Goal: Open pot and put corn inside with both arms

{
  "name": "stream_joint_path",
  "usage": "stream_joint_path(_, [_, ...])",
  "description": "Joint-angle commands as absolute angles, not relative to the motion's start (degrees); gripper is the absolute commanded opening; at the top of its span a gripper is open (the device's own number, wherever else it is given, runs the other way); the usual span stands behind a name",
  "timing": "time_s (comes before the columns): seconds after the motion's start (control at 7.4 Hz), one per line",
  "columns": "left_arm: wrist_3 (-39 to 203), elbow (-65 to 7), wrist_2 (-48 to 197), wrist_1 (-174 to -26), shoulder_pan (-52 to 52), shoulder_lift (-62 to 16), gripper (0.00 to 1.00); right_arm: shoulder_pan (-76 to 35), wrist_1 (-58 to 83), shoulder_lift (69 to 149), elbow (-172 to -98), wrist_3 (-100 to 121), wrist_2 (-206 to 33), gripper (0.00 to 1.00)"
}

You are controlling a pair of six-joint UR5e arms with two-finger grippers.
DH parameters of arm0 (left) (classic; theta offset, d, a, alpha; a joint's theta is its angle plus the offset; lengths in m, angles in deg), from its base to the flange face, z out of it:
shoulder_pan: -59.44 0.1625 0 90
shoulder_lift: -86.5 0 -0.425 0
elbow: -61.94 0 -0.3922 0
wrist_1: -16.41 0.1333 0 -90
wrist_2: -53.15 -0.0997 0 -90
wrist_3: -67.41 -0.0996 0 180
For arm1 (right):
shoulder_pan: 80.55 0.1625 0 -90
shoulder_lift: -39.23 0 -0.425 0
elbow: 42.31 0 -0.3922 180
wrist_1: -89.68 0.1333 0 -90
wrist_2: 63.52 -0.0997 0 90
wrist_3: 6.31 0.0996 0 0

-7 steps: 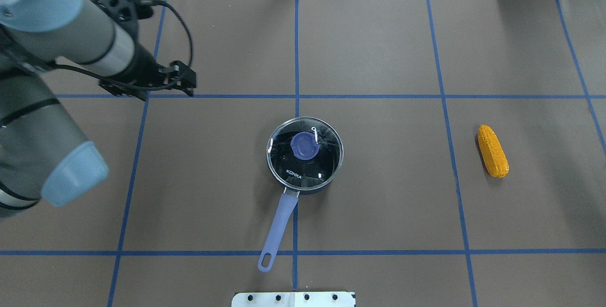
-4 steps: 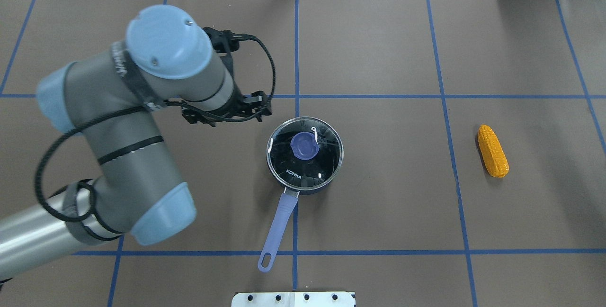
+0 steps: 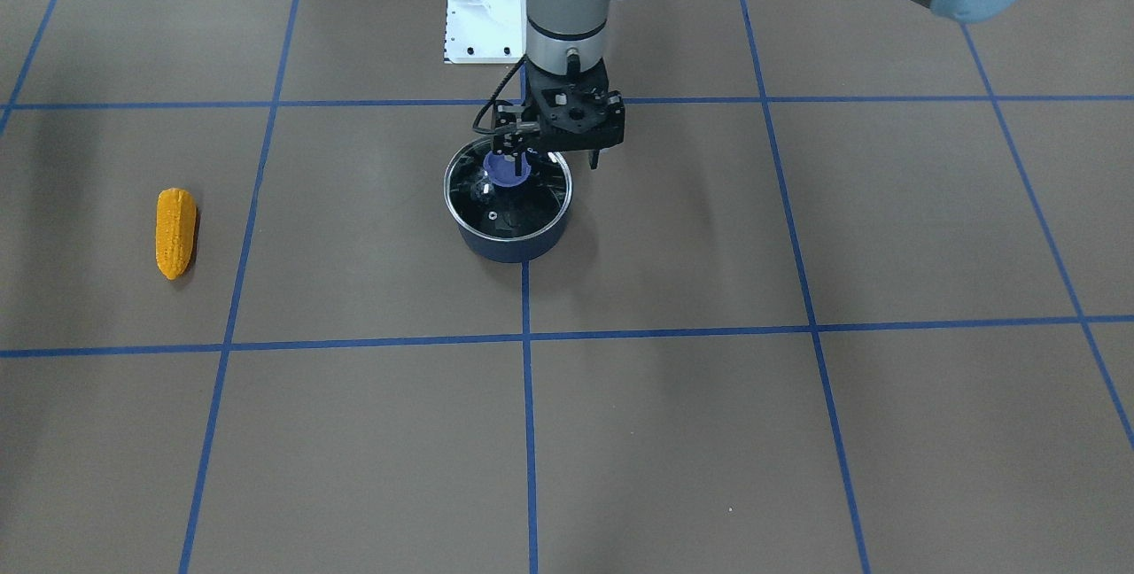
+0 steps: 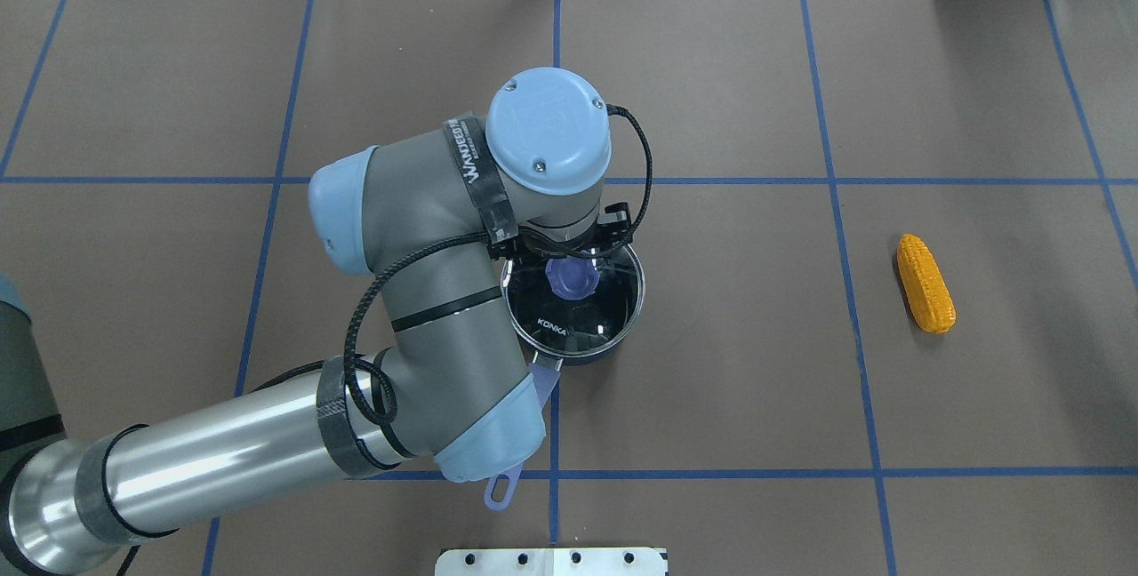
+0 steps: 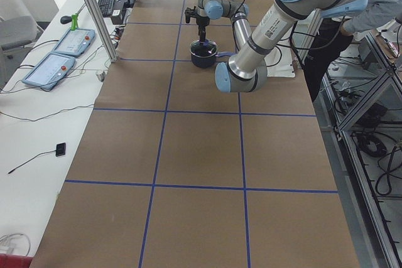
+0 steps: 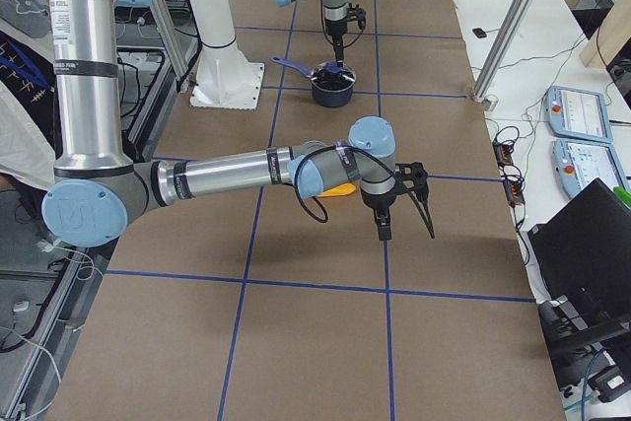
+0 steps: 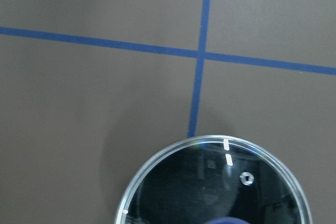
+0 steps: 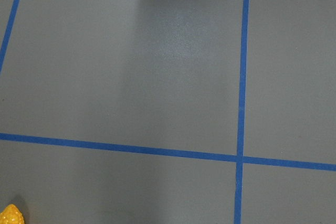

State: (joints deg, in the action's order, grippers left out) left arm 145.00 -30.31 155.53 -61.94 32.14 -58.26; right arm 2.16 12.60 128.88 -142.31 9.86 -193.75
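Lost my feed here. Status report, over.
Left gripper open over lid knob; right gripper open. Pot lidded, corn lying apart. No obstacle seen.

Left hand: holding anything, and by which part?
Nothing held. The left hand hangs open over the knob; the lid sits on the pot.

Pot (image 3: 509, 246): dark navy wall, black interior, lavender-blue handle (image 4: 545, 379); blue lid knob (image 4: 569, 277) beneath the black left end effector (image 3: 555, 165). Corn (image 4: 925, 283): orange-yellow, bumpy kernel rows, well apart from it. Counter (image 3: 797, 423): brown, blue tape grid (image 3: 526, 397). Left arm (image 4: 427, 203): grey, light-blue caps.
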Motion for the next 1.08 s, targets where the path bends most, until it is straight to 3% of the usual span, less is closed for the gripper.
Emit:
stream_joint_path(0.0, [145.0,-29.0,154.5,-62.3,34.7,-58.6,0.98,2.2,12.6,129.0,-142.2,9.9,-193.7,1.00])
stream_joint_path(0.95, [144.4,-27.4,154.5,-65.3,35.1,-58.4,0.98,2.1,12.6,129.0,-142.1,9.9,-193.7,1.00])
